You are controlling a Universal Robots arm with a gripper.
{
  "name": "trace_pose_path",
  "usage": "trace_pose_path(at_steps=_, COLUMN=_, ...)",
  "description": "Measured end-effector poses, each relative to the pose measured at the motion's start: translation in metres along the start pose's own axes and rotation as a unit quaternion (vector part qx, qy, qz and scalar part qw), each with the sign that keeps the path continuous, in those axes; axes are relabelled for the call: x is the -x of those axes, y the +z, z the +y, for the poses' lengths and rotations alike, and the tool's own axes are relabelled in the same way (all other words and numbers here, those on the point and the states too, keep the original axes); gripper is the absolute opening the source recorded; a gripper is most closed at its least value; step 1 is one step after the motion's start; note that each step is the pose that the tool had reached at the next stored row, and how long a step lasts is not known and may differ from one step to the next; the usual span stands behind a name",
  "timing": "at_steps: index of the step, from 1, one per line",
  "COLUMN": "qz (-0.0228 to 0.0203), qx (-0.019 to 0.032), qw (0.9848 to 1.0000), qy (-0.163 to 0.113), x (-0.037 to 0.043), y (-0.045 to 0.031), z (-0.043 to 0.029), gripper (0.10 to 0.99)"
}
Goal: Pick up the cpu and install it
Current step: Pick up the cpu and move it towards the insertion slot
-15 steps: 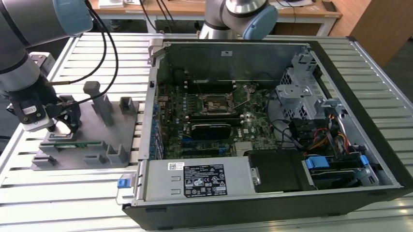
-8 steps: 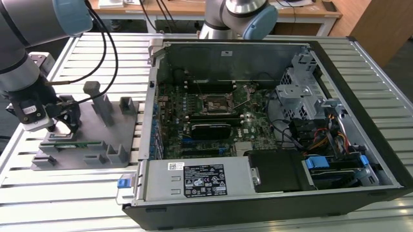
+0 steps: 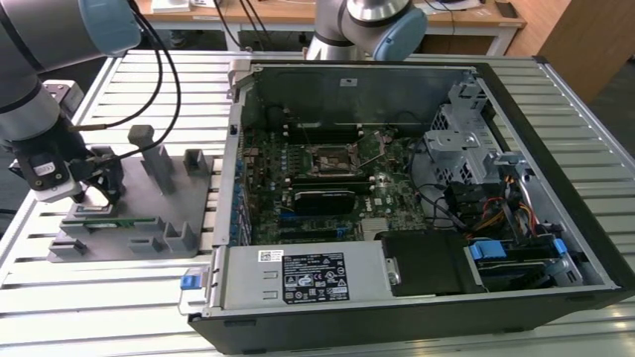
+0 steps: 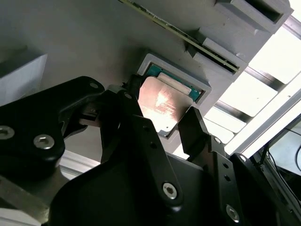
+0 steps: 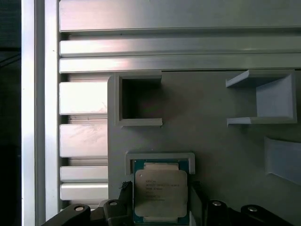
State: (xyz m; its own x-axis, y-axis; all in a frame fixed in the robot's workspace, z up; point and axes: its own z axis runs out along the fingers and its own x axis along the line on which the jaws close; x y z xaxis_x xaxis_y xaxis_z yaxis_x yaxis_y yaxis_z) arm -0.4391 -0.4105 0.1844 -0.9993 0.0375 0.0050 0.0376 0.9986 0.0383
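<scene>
Straddling the cpu [image 5: 161,188] seated in the grey fixture plate [image 3: 139,204], with gripper [image 4: 161,109] fingers spread apart, one each side.

Bright even room light, warm glare on the cpu [image 4: 162,106] top, blown-out table slats [image 5: 82,96], dark foreground shadow.

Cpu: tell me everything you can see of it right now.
The cpu is a flat square chip with a pale silver metal lid over a green board edge. It lies flat, lid up, in a raised-rim pocket of the grey holder tray. The gripper is down around it; contact is unclear.
</scene>
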Motion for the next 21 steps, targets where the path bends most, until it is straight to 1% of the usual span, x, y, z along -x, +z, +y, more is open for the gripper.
trace_pose_path(at_steps=6, qz=-0.0011, qx=0.0000, qw=1.0000, qy=0.000, x=-0.0007, y=0.0000, z=0.0000, gripper=0.600)
trace_pose_path(at_steps=7, qz=-0.0010, qx=0.0000, qw=1.0000, qy=0.000, x=-0.0007, y=0.0000, z=0.0000, gripper=0.580)
trace_pose_path(at_steps=8, qz=-0.0010, qx=0.0000, qw=1.0000, qy=0.000, x=-0.0007, y=-0.0001, z=0.0000, gripper=0.537)
trace_pose_path(at_steps=12, qz=-0.0011, qx=0.0001, qw=1.0000, qy=0.000, x=-0.0008, y=-0.0011, z=0.0000, gripper=0.537)
trace_pose_path(at_steps=16, qz=-0.0011, qx=0.0000, qw=1.0000, qy=0.000, x=-0.0008, y=-0.0101, z=0.0004, gripper=0.537)
trace_pose_path(at_steps=21, qz=-0.0010, qx=0.0000, qw=1.0000, qy=0.000, x=-0.0009, y=-0.0258, z=0.0010, gripper=0.537)
